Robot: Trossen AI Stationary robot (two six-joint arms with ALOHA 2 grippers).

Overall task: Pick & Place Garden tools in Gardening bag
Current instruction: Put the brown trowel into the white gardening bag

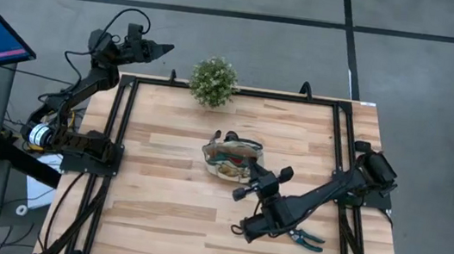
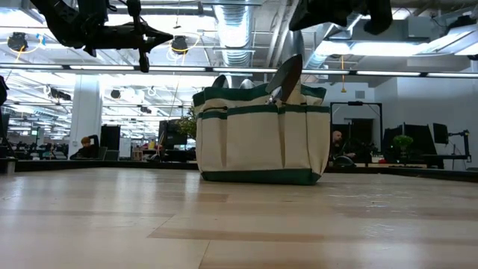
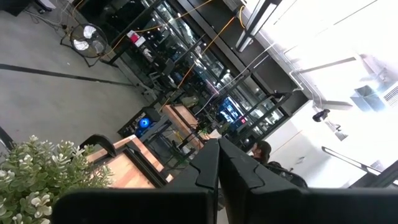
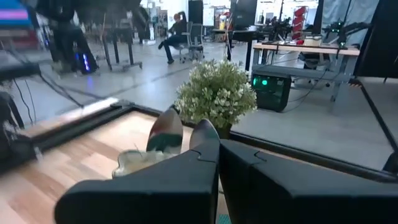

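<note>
The beige gardening bag (image 1: 232, 158) with teal-green trim stands upright on its base at the table's middle; it also shows in the low view (image 2: 261, 138). A silver trowel blade (image 2: 287, 75) sticks up out of the bag, and shows in the right wrist view (image 4: 165, 130). Teal-handled pruning shears (image 1: 309, 239) lie flat on the table under my right arm. My right gripper (image 1: 239, 193) is shut and empty, raised just near-right of the bag. My left gripper (image 1: 165, 50) is shut and empty, raised beyond the table's far left corner. The glove is out of view.
A bushy green potted plant (image 1: 214, 80) stands at the table's far edge, beyond the bag, and shows in the right wrist view (image 4: 217, 93). Black frame rails (image 1: 122, 131) run along the table's left and right sides. People sit in the room behind the table.
</note>
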